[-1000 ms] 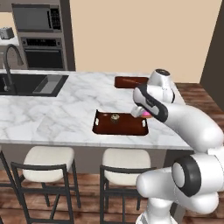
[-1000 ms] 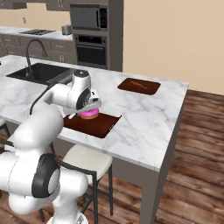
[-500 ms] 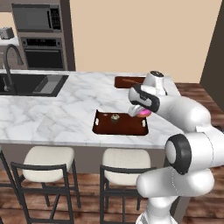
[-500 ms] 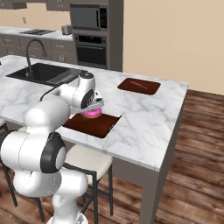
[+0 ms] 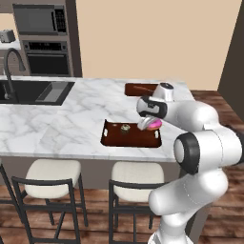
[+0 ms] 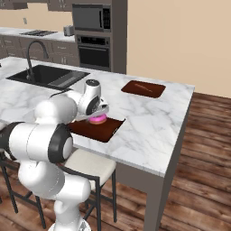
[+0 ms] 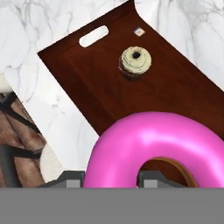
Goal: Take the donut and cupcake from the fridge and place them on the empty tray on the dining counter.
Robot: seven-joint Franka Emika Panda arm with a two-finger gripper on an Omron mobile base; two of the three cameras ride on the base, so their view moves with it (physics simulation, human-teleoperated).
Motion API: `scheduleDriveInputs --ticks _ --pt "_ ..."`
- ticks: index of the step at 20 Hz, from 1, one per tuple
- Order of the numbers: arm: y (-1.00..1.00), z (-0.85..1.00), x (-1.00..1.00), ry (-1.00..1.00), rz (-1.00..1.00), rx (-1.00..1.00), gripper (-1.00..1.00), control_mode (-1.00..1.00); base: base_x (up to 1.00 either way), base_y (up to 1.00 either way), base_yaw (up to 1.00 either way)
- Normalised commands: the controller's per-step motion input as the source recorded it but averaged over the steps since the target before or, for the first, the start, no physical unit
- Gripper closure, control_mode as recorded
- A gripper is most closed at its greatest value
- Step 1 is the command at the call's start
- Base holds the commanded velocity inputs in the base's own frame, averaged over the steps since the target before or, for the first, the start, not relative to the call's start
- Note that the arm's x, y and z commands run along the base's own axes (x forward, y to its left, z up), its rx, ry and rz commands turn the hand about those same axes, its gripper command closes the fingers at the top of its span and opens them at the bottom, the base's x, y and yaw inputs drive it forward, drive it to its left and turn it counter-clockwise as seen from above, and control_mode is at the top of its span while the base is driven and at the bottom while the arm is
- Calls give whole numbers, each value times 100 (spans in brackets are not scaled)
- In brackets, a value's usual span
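Pink glossy icing covers the ring donut (image 7: 159,146), clamped in the gripper (image 5: 148,123) just above the right end of the dark brown tray (image 5: 112,138). Inside the tray stands the cupcake (image 7: 135,62) with its swirled cream top. White veined marble of the dining counter (image 5: 57,119) surrounds them; a flat brown board (image 6: 143,88) lies farther back.

The donut (image 7: 157,146) hides part of the tray (image 7: 87,83) beneath.
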Motion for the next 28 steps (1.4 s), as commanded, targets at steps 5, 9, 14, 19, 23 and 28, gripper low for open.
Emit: scheduleDriveInputs --ticks 5,9,14,19,23,28 --pt "0 -27 24 0 3 0 100 -100 0 0 0" --pt "0 -24 19 0 2 0 100 -100 0 0 0" --pt "0 -21 19 0 1 0 100 -100 0 0 0" --pt "0 -22 21 0 1 0 100 -100 0 0 0" --pt "0 -21 20 0 1 0 100 -100 0 0 0" --pt "-5 -17 19 0 2 0 100 -100 0 0 0"
